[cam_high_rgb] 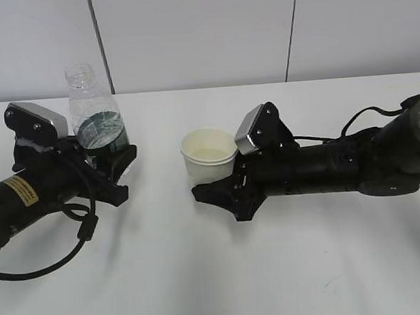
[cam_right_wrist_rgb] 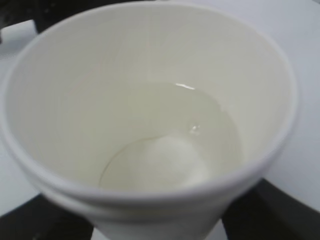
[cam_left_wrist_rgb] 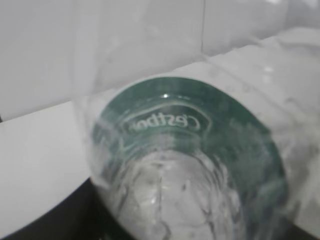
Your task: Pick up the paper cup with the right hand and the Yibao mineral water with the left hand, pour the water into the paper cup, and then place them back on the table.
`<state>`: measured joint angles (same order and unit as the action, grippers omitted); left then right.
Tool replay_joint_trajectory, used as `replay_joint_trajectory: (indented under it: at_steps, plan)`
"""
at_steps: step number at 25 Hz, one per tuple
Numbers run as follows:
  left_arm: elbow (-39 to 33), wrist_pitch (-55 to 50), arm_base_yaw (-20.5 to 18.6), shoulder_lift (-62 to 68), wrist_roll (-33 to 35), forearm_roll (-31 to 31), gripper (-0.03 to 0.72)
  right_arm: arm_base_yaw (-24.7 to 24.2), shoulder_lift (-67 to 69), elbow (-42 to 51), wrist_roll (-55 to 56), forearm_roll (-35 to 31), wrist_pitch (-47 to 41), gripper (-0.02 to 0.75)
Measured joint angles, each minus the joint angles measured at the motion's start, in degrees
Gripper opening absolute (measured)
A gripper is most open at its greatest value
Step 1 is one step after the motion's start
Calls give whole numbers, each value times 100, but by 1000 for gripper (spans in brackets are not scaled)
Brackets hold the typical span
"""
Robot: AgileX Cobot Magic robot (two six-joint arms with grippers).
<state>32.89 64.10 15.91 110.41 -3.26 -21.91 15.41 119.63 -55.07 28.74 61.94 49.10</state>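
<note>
Now paper cup (cam_right_wrist_rgb: pixel 150 65) holds water (cam_right_wrist_rgb: pixel 170 150).

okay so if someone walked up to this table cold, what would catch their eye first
Probably the two black arms lying low on the white table, each with its gripper around something. On the left, the left hand grips an upright, uncapped Yibao mineral water bottle. At centre, the right hand grips a paper cup, with water pooled in its bottom.

Bright, even light from overhead; soft shadows under both arms on the white counter (cam_high_rgb: pixel 224 271). Both wrist views are blurred close-ups, with a small glint on the water (cam_right_wrist_rgb: pixel 185 86).
</note>
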Motion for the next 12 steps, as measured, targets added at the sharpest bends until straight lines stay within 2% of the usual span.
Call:
replay_joint_trajectory:
  at_steps: [8,12]
  plan:
    - [-5,1,0,575,-388,-844,372,-580,-96,390,-165,-591,153,523]
    - [103,12,0,719,-413,-1035,372,-846,-99,674,-548,-974,163,523]
